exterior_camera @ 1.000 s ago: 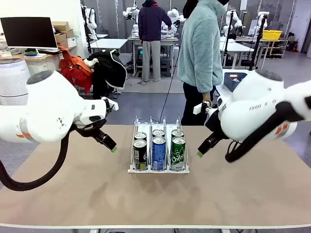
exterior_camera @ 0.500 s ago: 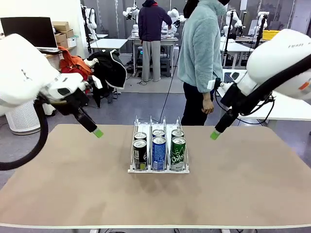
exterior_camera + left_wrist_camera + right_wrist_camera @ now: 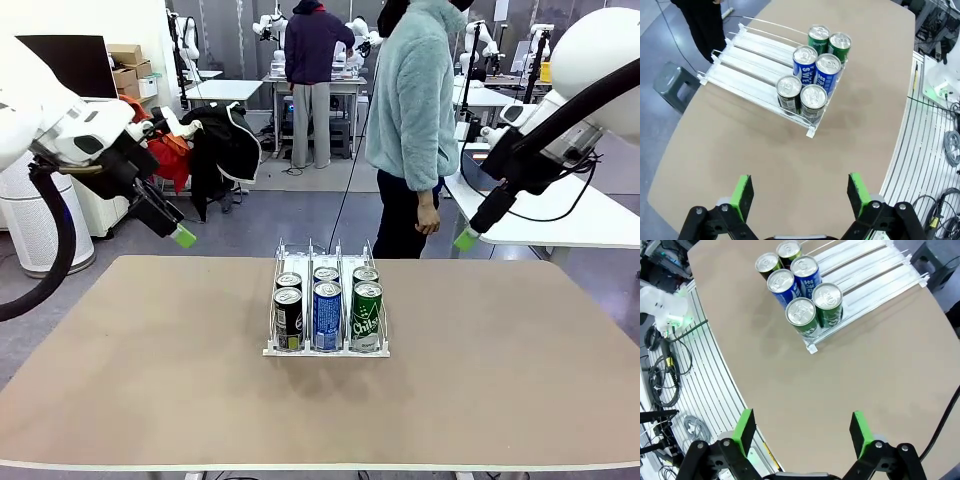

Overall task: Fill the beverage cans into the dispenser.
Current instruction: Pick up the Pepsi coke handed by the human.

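Aluminium cans (image 3: pixel 327 312), probably light, slick and dentable, best pinched around mid-body, stood six together at the six-o'clock end of the rack (image 3: pixel 752 57), left jaws at ten o'clock, right jaws at two, both wide open and empty.

six cans (image 3: pixel 327 315), two per colour, one dispenser (image 3: pixel 300 353).

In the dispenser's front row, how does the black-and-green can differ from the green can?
The black-and-green can has a dark body; the green can is bright green with white script. The black-and-green can stands in the dispenser's left lane, the green can in its right lane. Both stand upright, silver tops up, at the front.
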Motion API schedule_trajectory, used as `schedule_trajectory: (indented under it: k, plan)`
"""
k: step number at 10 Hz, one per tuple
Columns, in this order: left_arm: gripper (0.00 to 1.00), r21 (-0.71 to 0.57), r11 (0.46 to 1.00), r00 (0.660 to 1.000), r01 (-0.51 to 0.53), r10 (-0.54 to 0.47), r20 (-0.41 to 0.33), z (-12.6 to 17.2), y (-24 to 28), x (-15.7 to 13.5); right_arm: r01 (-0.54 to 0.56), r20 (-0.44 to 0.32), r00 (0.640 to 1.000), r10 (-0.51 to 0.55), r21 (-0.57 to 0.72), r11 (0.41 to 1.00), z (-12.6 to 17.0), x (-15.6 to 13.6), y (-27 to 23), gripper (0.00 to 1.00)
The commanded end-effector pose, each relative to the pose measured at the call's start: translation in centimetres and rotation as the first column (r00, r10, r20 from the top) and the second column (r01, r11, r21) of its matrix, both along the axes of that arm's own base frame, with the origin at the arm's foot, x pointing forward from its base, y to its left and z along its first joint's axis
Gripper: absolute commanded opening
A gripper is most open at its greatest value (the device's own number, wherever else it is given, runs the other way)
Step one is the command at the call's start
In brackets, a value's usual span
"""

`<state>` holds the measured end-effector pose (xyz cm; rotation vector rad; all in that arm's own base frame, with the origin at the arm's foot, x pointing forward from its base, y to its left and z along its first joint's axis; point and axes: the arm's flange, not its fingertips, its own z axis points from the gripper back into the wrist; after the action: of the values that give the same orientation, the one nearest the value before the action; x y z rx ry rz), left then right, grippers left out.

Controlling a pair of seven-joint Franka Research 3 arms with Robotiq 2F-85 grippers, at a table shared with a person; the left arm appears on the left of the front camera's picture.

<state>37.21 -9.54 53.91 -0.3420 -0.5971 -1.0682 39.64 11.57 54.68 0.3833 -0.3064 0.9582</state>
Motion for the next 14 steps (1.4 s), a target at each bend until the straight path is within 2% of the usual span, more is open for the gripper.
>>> schedule_trajectory:
  k: [1,6,8,12,14]
  plan:
    - [1.0,0.009,1.0,1.0,0.024,-0.024,-0.016,-0.4,-0.3,0.1,-0.015,-0.015,1.0,0.015,-0.003,1.0,-0.7,-0.1,0.6,1.0]
    - [1.0,0.016,1.0,1.0,0.012,-0.012,-0.009,-0.3,-0.6,-0.1,-0.009,-0.004,1.0,0.009,-0.018,1.0,-0.4,-0.1,0.7,1.0]
    - [1.0,-0.079,0.994,0.997,0.069,-0.072,-0.033,2.2,0.2,-0.7,-0.102,0.019,0.995,0.102,0.046,0.994,3.4,-0.4,-0.4,1.0]
    - [1.0,-0.123,0.987,0.994,0.106,-0.107,-0.006,8.0,1.5,-2.1,-0.141,0.074,0.988,0.136,0.068,0.988,11.1,-0.8,-2.2,1.0]
    - [1.0,-0.11,0.991,0.996,0.075,-0.07,0.048,10.4,2.3,-3.0,-0.104,0.211,0.974,0.087,0.069,0.992,13.8,-1.7,-3.1,1.0]
